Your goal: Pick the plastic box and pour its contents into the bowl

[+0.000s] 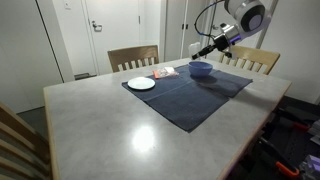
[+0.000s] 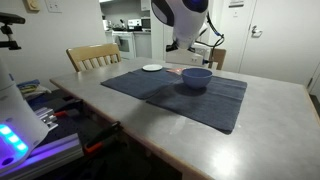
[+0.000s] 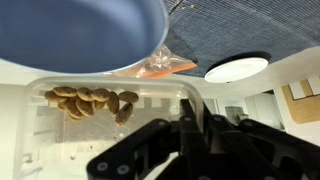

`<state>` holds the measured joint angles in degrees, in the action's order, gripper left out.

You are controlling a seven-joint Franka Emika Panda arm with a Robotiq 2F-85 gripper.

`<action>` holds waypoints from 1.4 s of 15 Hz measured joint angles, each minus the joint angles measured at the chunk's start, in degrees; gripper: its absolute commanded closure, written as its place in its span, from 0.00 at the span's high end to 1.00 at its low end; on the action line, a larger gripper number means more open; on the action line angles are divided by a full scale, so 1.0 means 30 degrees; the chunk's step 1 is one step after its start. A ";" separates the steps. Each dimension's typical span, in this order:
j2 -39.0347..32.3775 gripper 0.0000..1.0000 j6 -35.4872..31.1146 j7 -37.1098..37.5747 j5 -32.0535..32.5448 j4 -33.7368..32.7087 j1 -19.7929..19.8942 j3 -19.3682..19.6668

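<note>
Exterior views both give you the grey table point(image 1: 110, 130) first, with the dark mat point(image 1: 190, 100) spread across its far part and wooden chairs point(image 1: 133, 57) pulled up behind. Your arm point(image 1: 240, 15) reaches in over the far corner of the mat, right above the bowl point(image 1: 201, 69), which sits deep blue on the cloth. At that range the clear tub is too faint to make out. Switch to the wrist view and there it is: the plastic box point(image 3: 60, 130) fills the middle of the picture, right in front of your gripper point(image 3: 192, 125). The fingers are clamped down tight on its near wall, so you've got it held. The bowl's blue rim crowds the picture just beyond the box; whether the two touch, you can't tell. Further along the mat lies the white plate point(image 1: 141, 83), flat and round, and between plate and bowl the orange-and-white packet point(image 1: 165, 72). Smallest of all: the brown pieces point(image 3: 90, 100) inside the box, bunched in a heap against the wall nearest the bowl.
</note>
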<state>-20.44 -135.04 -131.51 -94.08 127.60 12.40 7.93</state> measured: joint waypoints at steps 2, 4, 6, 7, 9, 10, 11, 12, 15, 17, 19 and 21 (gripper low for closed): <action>0.0153 0.02 0.0336 -0.0397 -0.0058 0.0218 0.0000 0.0149; 0.0269 0.02 0.0722 -0.0991 -0.0507 0.0398 0.0000 0.0265; 0.0287 0.02 0.1117 -0.1602 -0.1124 0.0567 0.0000 0.0376; 0.0288 0.02 0.1279 -0.1868 -0.1464 0.0654 0.0000 0.0426; 0.0288 0.02 0.1655 -0.2419 -0.2212 0.0874 0.0000 0.0543; 0.0288 0.02 0.1810 -0.2664 -0.2563 0.1007 0.0000 0.0608; 0.0288 0.02 0.1958 -0.2887 -0.2906 0.1151 0.0000 0.0671; 0.0289 0.02 0.2115 -0.3086 -0.3177 0.1293 0.0000 0.0734; 0.0290 0.02 0.2557 -0.3656 -0.3935 0.1683 0.0000 0.0896; 0.0291 0.02 0.2832 -0.4009 -0.4354 0.1891 0.0000 0.1000; 0.0291 0.02 0.3163 -0.4440 -0.4755 0.2096 0.0000 0.1129; 0.0292 0.02 0.3448 -0.4929 -0.5169 0.2284 0.0000 0.1254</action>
<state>-19.56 -124.69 -146.30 -109.58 134.45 12.39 11.69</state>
